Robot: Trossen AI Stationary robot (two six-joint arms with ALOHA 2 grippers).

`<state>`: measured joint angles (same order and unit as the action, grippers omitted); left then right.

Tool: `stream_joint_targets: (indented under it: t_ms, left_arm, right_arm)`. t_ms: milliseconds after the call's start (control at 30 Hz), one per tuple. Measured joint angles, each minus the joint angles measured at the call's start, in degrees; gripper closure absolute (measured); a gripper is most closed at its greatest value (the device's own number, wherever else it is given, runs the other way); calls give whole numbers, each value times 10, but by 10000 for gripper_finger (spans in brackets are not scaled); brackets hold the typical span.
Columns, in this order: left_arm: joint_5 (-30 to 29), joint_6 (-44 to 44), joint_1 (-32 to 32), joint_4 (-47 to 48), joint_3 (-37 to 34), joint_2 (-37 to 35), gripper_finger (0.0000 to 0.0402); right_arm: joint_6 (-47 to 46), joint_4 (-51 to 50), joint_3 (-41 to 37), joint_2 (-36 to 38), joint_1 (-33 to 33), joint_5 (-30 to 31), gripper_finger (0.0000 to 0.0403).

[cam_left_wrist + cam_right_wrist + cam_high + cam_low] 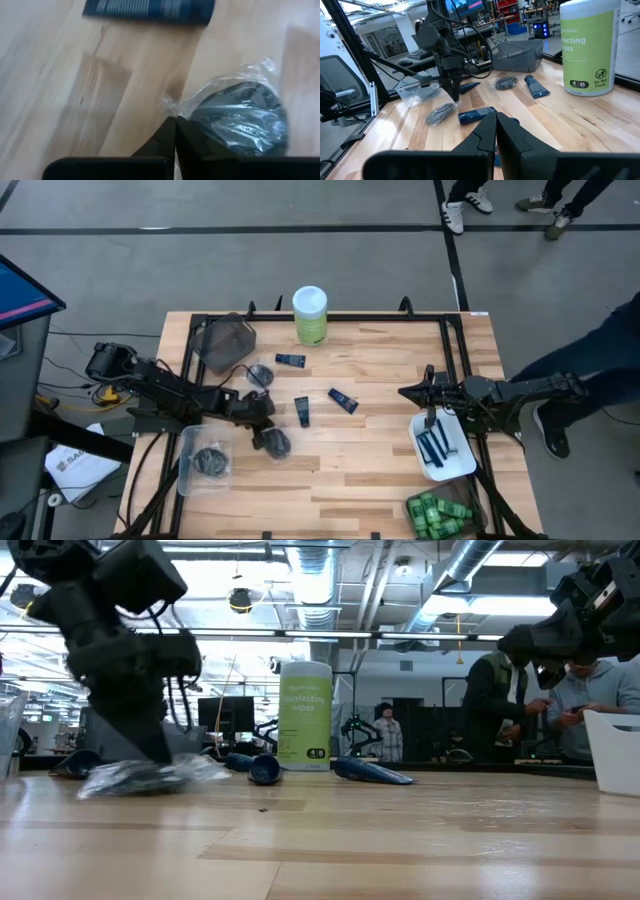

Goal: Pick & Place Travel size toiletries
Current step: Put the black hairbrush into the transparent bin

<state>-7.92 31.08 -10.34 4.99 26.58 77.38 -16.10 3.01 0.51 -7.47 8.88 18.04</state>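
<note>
We see left gripper (pixel 262 423) lower left of high view, fingers clenched on crinkly wrap of bagged black disc (pixel 240 117) — light, slippery, soft film; pinch loose edge. Right gripper (pixel 408 393) clenched empty, right side.

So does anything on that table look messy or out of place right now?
Somewhat. Three navy tubes lie scattered at different angles mid-table, and a plastic-wrapped black disc lies loose outside the clear bin, where the left gripper is shut on its wrapper. The razors sit tidily in their white tray.
</note>
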Motion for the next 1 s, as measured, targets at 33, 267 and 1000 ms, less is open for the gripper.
stream_joint_targets:
  t_ms: [33, 267, 1000]
  left_arm:
    - [4, 0, 0, 0, 6, 0, 401]
    - [25, -7, -4, 0, 60, 0, 401]
    - [236, 115, -149, 84, 108, -227, 401]
  right_arm:
    - [0, 0, 0, 0, 0, 0, 398]
    - [0, 0, 0, 0, 0, 0, 398]
    - [0, 0, 0, 0, 0, 0, 398]
